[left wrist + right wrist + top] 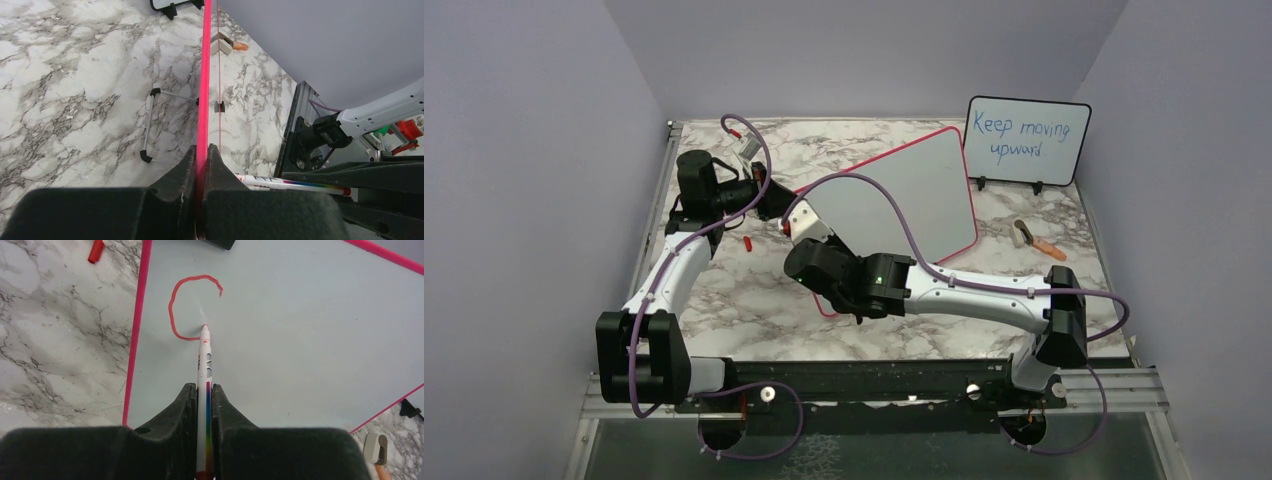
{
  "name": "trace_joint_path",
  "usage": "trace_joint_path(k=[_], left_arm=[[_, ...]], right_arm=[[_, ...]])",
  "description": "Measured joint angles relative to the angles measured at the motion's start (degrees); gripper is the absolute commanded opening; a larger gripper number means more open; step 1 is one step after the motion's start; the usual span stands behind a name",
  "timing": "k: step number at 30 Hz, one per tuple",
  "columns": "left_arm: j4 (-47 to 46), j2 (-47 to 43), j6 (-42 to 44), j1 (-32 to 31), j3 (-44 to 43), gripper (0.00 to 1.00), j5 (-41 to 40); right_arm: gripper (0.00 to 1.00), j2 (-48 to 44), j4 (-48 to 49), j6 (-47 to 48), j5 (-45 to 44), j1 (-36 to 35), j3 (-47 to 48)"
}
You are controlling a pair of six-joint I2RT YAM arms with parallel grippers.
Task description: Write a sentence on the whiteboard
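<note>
Plain lavender walls (524, 150) enclose a white-grey marble tabletop (744, 305).

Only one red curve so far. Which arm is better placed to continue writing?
Right. The right jaws grip the white rainbow-striped marker, tip at the end of the red curved stroke on the pink-framed whiteboard. The left jaws are clamped on its edge, probably steadying it.

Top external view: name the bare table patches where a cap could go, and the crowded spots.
Free: the marble between the left arm and the right arm; also the back strip behind the whiteboard. Crowded: the centre, where the left end effector and right end effector work the whiteboard, and the right side by the small board and orange-tipped item.
</note>
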State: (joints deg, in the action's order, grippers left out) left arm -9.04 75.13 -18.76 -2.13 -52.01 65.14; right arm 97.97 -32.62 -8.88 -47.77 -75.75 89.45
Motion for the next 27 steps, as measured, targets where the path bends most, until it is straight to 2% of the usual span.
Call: trace_joint_path(k=[27], left_arm=[[0.15,0.0,0.15,-0.13,-0.07,0.0,-0.02]], right_arm=[[0.01,-2.38,2.36,-0.07,2.58,0.11,-1.46]])
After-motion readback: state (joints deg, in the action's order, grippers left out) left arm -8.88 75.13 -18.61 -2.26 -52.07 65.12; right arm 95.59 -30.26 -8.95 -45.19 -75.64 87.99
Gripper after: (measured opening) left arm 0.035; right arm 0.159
